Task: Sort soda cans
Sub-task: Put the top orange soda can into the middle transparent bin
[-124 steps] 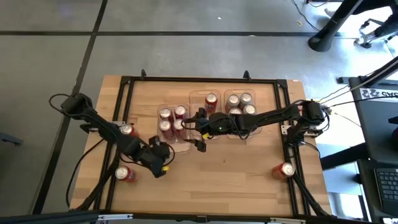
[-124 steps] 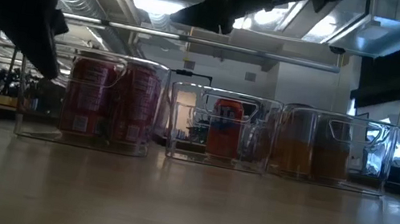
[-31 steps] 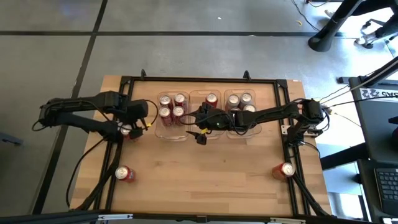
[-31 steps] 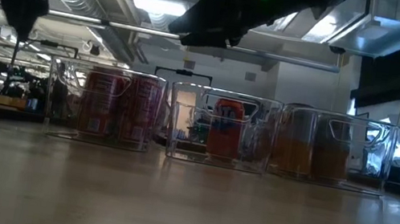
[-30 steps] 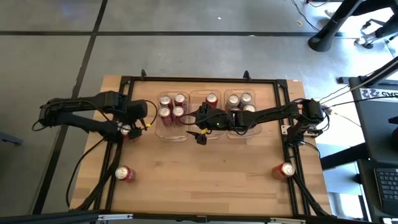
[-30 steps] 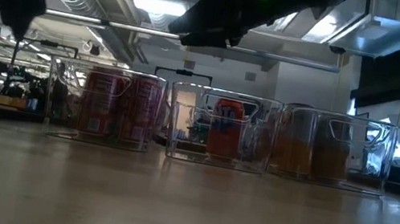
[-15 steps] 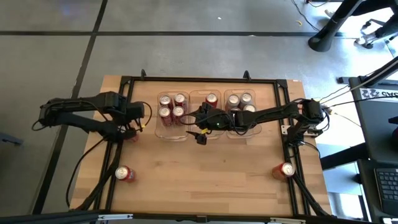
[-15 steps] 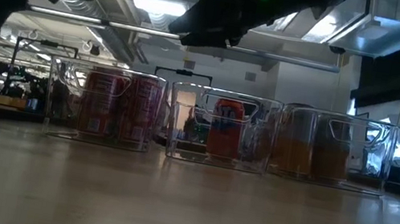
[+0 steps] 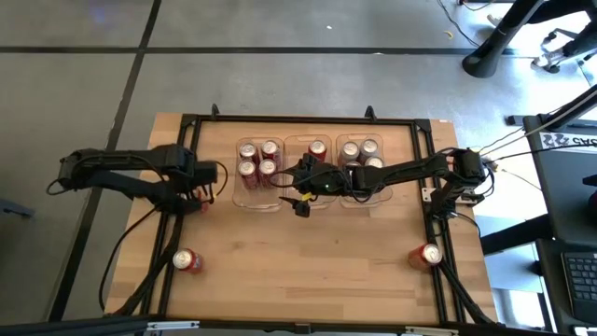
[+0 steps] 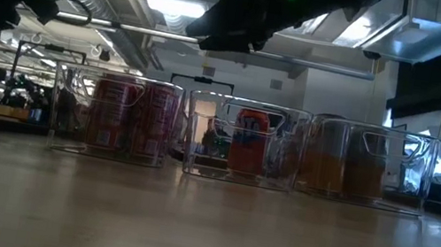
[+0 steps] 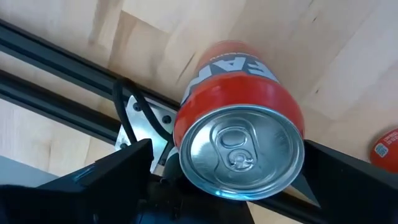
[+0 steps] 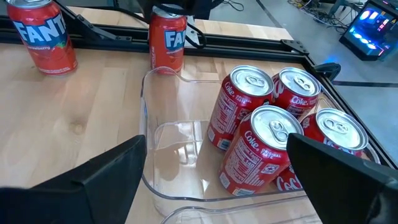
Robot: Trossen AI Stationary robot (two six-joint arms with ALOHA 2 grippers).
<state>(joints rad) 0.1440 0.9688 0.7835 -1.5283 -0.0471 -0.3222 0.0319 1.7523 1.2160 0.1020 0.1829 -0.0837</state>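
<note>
Three clear rectangular plastic trays stand in a row at the back of the wooden counter (image 9: 308,252); take the middle tray (image 9: 317,199) as the landmark. The tray to its left (image 9: 250,198) holds four red cola cans with silver tops (image 9: 258,159), packed at its far end. The middle tray holds one red-orange can (image 9: 317,149) at its far end. The tray to its right (image 9: 367,202) holds the gold-bodied cans (image 9: 361,156).

The right claw (image 9: 300,198) hovers above the middle tray's front left corner, fingers spread apart, holding nothing.

Well left of the middle tray, by the black frame rail, the left claw (image 9: 198,196) hangs directly over an upright red-orange soda can (image 11: 239,121), fingers (image 11: 112,171) wide apart on either side of its silver top, not touching it.

Two more red cans stand loose near the counter's front edge: one far front-left (image 9: 186,260), one far front-right (image 9: 428,254).
</note>
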